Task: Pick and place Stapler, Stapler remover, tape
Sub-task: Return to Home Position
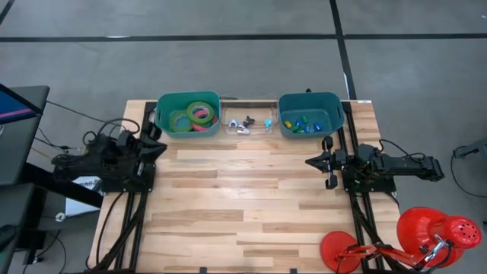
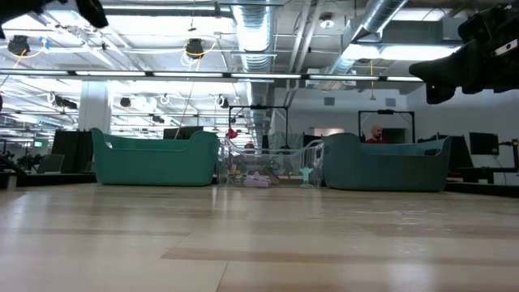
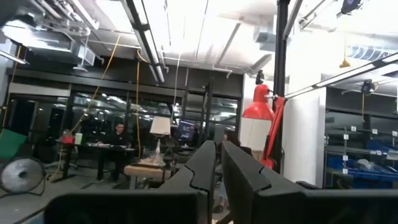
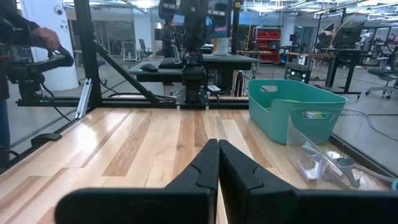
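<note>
Along the table's far edge stand three containers. The left teal bin (image 1: pixel 162 103) holds the tape: green rings (image 1: pixel 183 120) and a pinkish red one (image 1: pixel 201 114), lying flat. The clear tray (image 1: pixel 259 131) in the middle holds the metal stapler removers (image 1: pixel 242 124). Several small blue, green and yellow pieces (image 1: pixel 303 123), apparently the staplers, lie in the right teal bin (image 1: pixel 335 103). My left gripper (image 1: pixel 160 148) is drawn back at the table's left edge, shut and empty, tilted up (image 3: pixel 219 158). At the right edge my right gripper (image 1: pixel 310 161) is level, shut and empty (image 4: pixel 217 152).
Bare wooden tabletop (image 1: pixel 243 198) lies between the two arms and toward the near edge. One red lamp stands at the near right corner. In the right wrist view a person (image 4: pixel 18 43) stands beyond the table.
</note>
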`<state>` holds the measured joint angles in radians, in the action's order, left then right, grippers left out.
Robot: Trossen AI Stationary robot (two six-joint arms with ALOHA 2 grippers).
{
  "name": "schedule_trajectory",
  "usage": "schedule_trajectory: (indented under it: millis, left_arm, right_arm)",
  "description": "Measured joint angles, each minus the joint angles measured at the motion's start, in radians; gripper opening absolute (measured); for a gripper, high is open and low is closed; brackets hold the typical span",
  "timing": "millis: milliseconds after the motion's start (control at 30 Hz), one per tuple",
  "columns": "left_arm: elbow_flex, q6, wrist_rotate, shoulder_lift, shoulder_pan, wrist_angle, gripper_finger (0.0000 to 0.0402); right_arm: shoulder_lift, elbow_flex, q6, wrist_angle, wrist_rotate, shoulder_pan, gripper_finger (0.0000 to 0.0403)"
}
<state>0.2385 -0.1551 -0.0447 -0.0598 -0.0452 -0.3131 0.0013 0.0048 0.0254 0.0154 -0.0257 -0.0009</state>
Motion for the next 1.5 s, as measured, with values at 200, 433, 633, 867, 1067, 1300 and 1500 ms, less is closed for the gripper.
schedule_trajectory:
  millis: [200, 433, 633, 867, 1067, 1300, 1500]
  left_arm:
    - [-0.133, 0.0, 0.0, 0.06, -0.001, -0.11, 0.0021]
    - [-0.226, 0.0, 0.0, 0.06, 0.0, -0.187, 0.0021]
    - [-0.234, 0.031, 0.077, 0.06, 0.024, -0.183, 0.0021]
    - [-0.233, 0.041, 0.082, 0.06, 0.027, -0.106, 0.0021]
    - [-0.233, 0.034, 0.082, 0.06, 0.027, -0.031, 0.0021]
    - [-0.233, 0.034, 0.082, 0.06, 0.027, 0.069, 0.0021]
    - [-0.233, 0.034, 0.082, 0.06, 0.027, 0.139, 0.0021]
  right_arm:
    - [0.0, 0.0, 0.0, 0.0, 0.0, 0.0, 0.0001]
    - [0.0, 0.0, 0.0, 0.0, 0.0, 0.0, 0.0001]
    - [0.0, 0.0, 0.0, 0.0, 0.0, 0.0, 0.0001]
    - [0.0, 0.0, 0.0, 0.0, 0.0, 0.0, 0.0001]
    - [0.0, 0.0, 0.0, 0.0, 0.0, 0.0, 0.0001]
    - [0.0, 0.0, 0.0, 0.0, 0.0, 0.0, 0.0001]
    - [0.0, 0.0, 0.0, 0.0, 0.0, 0.0, 0.0001]
